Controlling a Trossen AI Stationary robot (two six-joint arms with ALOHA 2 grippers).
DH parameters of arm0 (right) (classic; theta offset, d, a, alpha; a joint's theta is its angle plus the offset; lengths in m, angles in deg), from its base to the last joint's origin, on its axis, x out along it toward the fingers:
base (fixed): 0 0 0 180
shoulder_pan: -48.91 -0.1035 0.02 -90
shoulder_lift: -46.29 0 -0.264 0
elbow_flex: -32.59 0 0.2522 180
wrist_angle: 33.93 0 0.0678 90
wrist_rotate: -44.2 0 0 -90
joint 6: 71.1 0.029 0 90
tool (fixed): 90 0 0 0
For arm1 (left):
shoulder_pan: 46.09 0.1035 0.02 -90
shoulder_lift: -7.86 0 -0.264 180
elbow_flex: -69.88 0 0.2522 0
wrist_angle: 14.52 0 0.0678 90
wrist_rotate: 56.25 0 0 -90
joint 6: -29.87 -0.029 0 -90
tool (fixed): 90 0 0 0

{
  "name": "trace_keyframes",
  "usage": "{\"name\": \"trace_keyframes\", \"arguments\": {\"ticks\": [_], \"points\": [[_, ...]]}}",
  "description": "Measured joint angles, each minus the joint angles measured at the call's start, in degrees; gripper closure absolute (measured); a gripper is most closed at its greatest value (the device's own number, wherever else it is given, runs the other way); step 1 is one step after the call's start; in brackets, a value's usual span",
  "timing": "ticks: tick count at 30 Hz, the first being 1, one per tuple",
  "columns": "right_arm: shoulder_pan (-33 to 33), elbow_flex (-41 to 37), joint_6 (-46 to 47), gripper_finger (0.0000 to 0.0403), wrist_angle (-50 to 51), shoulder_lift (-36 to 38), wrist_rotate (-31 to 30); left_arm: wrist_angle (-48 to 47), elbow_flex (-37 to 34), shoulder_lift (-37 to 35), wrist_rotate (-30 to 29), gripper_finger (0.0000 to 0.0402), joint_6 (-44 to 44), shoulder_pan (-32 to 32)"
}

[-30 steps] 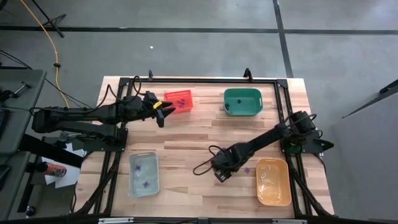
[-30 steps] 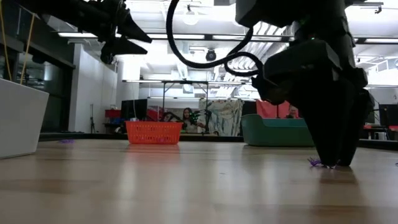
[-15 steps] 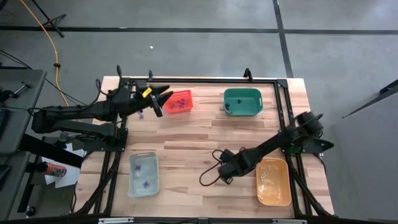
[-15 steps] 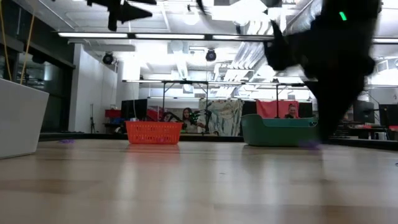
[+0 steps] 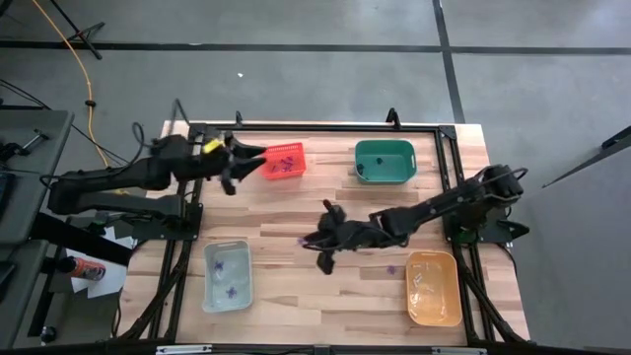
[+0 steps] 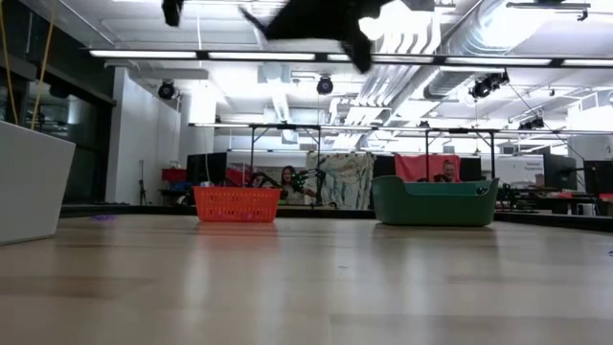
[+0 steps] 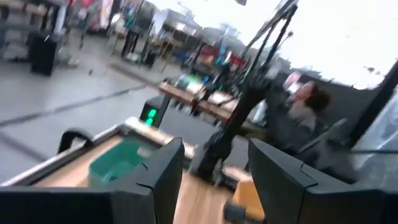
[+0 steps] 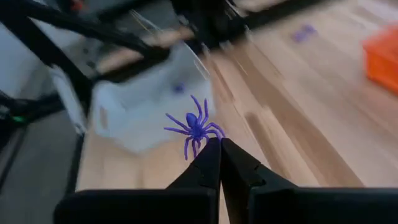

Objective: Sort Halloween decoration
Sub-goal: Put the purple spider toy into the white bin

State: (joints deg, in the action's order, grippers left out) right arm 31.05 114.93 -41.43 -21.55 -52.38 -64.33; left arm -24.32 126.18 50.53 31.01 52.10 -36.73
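At the upper left of the high view, the left gripper (image 5: 258, 155) waits beside the red basket (image 5: 284, 161), fingers apart. Mid-frame, the right gripper (image 5: 314, 241) hangs above the bench (image 5: 296, 212), fingers clamped on a purple spider (image 8: 195, 129). Carrying looks underway; next it needs placing over the clear bin (image 5: 227, 275) at lower left.

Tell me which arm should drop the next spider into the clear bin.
Right. The right gripper is shut on a purple spider and points toward the clear bin. The left gripper is open and empty, up by the red basket.
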Motion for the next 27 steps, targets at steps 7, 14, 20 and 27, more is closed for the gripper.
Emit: {"name": "trace_keyframes", "arguments": {"ticks": [7,14,20,27], "points": [[1.5,9.8,-8.1,0.0403,-10.6,-11.6,1.1,0.2,0.0,-8.6,0.7,0.0229,-4.0,0.0],[1.5,31.0,-13.5,0.0403,-10.6,-28.8,4.8,0.3,0.0,-11.6,0.6,0.0229,-3.9,0.0],[1.9,46.7,-13.6,0.0403,-9.8,-41.8,6.8,0.1,0.0,-11.8,0.5,0.0229,-3.4,0.0],[2.6,55.5,-13.1,0.0403,-7.6,-49.4,7.6,0.2,0.0,-11.8,0.3,0.0229,-4.6,0.0]]}}
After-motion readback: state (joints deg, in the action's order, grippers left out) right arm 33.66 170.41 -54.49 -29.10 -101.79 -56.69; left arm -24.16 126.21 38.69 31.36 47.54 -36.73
